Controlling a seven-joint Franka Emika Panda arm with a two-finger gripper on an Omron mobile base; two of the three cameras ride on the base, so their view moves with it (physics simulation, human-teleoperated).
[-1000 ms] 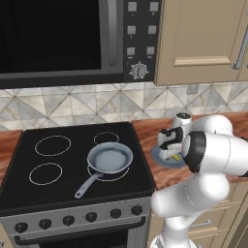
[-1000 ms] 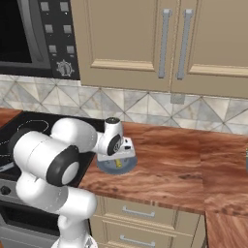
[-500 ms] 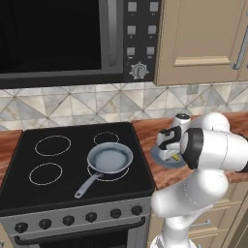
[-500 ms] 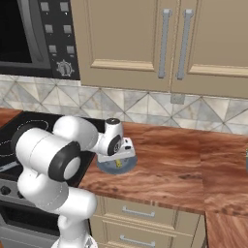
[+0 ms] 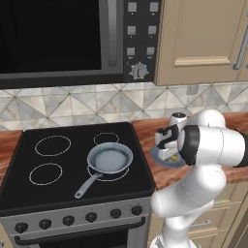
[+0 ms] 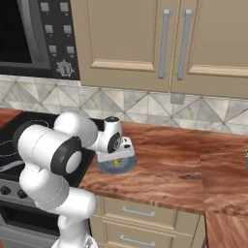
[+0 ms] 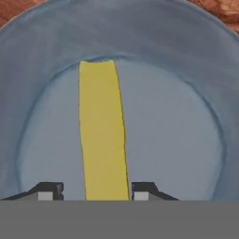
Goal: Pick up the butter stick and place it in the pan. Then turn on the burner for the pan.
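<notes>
The fingers [image 7: 50, 190] stand one on each side of the butter [image 7: 101, 135], with a visible gap between each tip and the bar; the jaws are parted and do not yet touch it. The gripper [image 7: 97, 191] points straight down at the plate [image 7: 186, 74], low over it.

The butter lies flat on the plate's inner floor, a pale-yellow bar running lengthwise from between the fingertips to the ring where the floor meets the rim.

In the left base view the gripper [image 5: 169, 149] hangs over the plate [image 5: 162, 160], which sits on the brown counter [image 5: 145, 130] just right of the cooktop [image 5: 72, 164]. A speck of yellow shows under the hand there. In the right base view the plate [image 6: 116, 165] lies near the counter's front edge, below the hand.

The pan [image 5: 109, 159] sits on the cooktop's front-right burner [image 5: 112, 175], handle pointing toward the front left. Its bowl holds nothing. It stands near the plate but apart from it.

A row of dark knobs [image 5: 80, 219] runs along the stove front. Whether any is turned cannot be told.
</notes>
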